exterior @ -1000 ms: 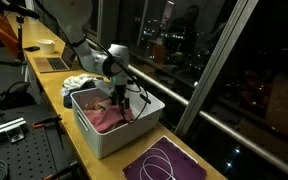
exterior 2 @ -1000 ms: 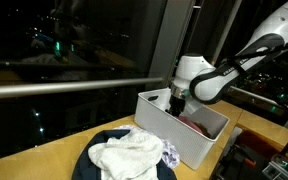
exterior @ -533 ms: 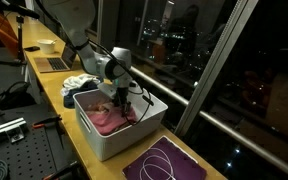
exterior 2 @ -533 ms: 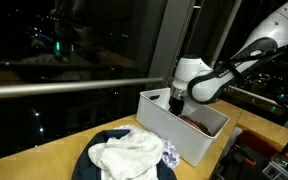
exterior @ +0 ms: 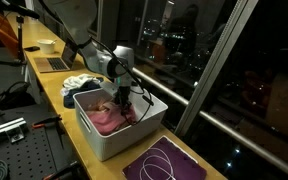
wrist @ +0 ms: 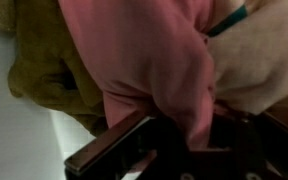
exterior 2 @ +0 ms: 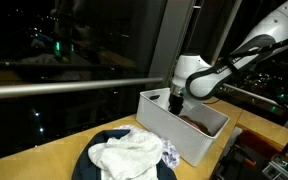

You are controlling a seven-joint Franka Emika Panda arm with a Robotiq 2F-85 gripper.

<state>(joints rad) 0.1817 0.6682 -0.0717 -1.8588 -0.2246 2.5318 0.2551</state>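
Note:
My gripper (exterior: 122, 103) reaches down into a white bin (exterior: 106, 147) on the long wooden counter, and it shows in both exterior views (exterior 2: 177, 108). A pink cloth (exterior: 102, 121) lies in the bin. In the wrist view a fold of the pink cloth (wrist: 149, 50) is drawn down and pinched between the dark jaws of the gripper (wrist: 179, 135). A tan cloth (wrist: 39, 60) lies to its left and a cream one (wrist: 259, 60) to its right. The gripper is shut on the pink fold.
A heap of white and dark clothes (exterior 2: 129, 155) lies on the counter beside the bin (exterior 2: 174, 140). A purple mat with a white cable (exterior: 169, 162) sits at the near end. A laptop (exterior: 52, 63) and a bowl (exterior: 46, 45) stand farther back. Window glass runs along the counter.
The jaws have closed onto the pink cloth inside the bin. The arm has stayed almost where it was.

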